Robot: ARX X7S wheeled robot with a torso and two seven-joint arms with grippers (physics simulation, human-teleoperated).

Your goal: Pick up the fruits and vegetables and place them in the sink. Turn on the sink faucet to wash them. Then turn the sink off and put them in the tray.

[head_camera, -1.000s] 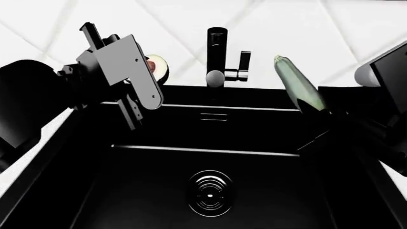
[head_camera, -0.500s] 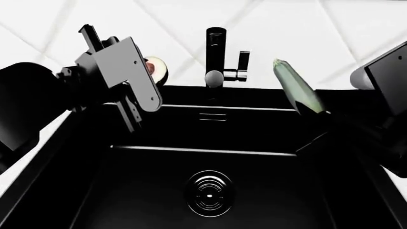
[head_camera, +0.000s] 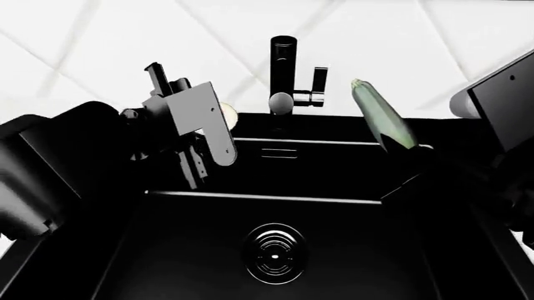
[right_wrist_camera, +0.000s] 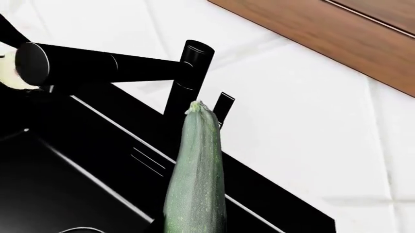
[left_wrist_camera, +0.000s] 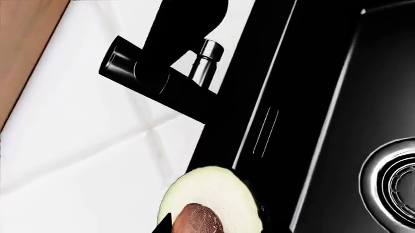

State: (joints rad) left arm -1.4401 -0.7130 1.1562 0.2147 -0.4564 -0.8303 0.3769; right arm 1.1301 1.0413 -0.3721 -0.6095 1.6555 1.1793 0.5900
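Since a second ago, the left arm has swung inward toward the middle of the basin, so its grey bracket now covers most of the avocado half, and the zucchini on the right has shifted slightly left.

By size, the sink [head_camera: 334,250] comes first: a matte-black rectangular basin filling the lower head view, with its round ringed drain [head_camera: 274,249] near the middle of the floor and an overflow slot [head_camera: 279,152] on the back wall. Behind it lies the white desk [head_camera: 75,44], crossed by faint grey seams. A brown wooden band [right_wrist_camera: 324,29] runs along the desk's far edge in the right wrist view.

The faucet [head_camera: 284,69] stands upright at the back rim, its spout reaching toward the camera over the basin, its small lever handle [head_camera: 319,81] just beside the column on the right.

The left hand [head_camera: 219,115] hangs over the sink's back left part, closed on the avocado [left_wrist_camera: 211,201], whose pale flesh and brown pit show in the left wrist view beside the sink's back rim.

The right hand is mostly dark against the basin, and its fingers cannot be made out clearly, yet the zucchini [head_camera: 382,115] rises tilted from it above the sink's right back corner, its tip near the faucet handle.
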